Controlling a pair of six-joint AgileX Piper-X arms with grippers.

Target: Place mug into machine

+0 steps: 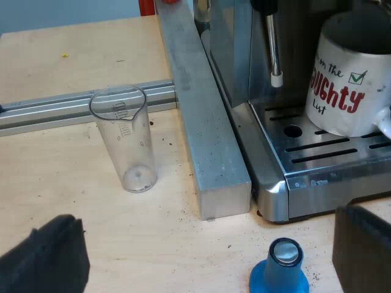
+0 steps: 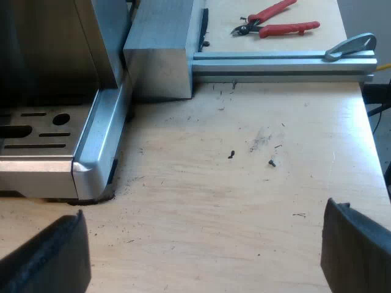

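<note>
The mug [image 1: 348,85] stands on the drip tray [image 1: 305,154] of the machine [image 1: 235,55], just ahead of the left gripper [image 1: 204,256], whose jaws are apart and empty. The right gripper [image 2: 201,250], also spread and empty, hangs near the tray's corner. The placing looks done.

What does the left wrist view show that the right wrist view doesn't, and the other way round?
Left wrist view: the mug standing on the machine's drip tray, a measuring glass upright on the wooden table, a blue tamper, and the open left gripper. Right wrist view: red pliers and the open right gripper. Both: the drip tray's slotted corner, the grey metal block beside the machine, and the wooden table.
</note>
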